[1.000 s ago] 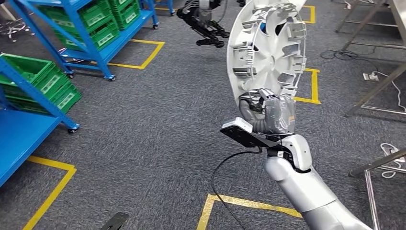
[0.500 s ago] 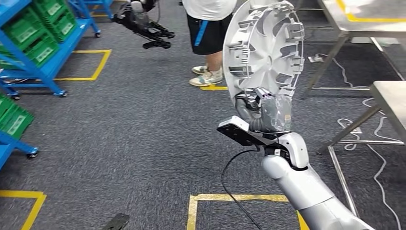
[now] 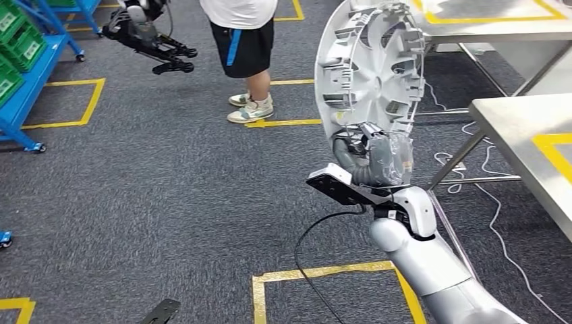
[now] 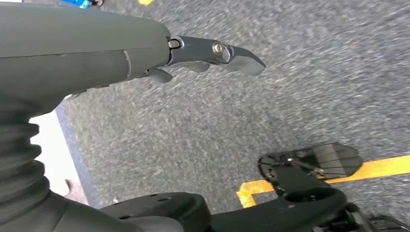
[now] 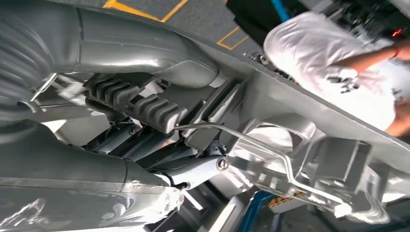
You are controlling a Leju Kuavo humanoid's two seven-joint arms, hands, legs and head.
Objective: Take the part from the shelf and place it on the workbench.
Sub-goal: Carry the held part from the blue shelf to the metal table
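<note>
Grey carpet [image 3: 168, 196] marked with yellow tape lines [image 3: 324, 273] covers the room in the head view. Above it the part [image 3: 371, 64], a white round wheel cover with ribs and clips on the side facing the camera, stands upright on its edge in the air, gripped at its lower rim by the right hand [image 3: 376, 158], whose fingers wrap the rim. In the right wrist view the thumb and dark fingers [image 5: 145, 106] clamp the cover's inner ribs and wire ring. Just right of the part stands a steel counter [image 3: 526, 128] with yellow tape on its top; a second counter [image 3: 485, 27] lies behind it. Cables [image 3: 472, 169] trail on the floor beneath. A person [image 3: 246, 40] in dark shorts stands farther back, left of the part. Blue shelves [image 3: 27, 88] with green bins line the far left. The left hand [image 4: 203, 53] hangs over the carpet, fingers loosely extended, holding nothing.
</note>
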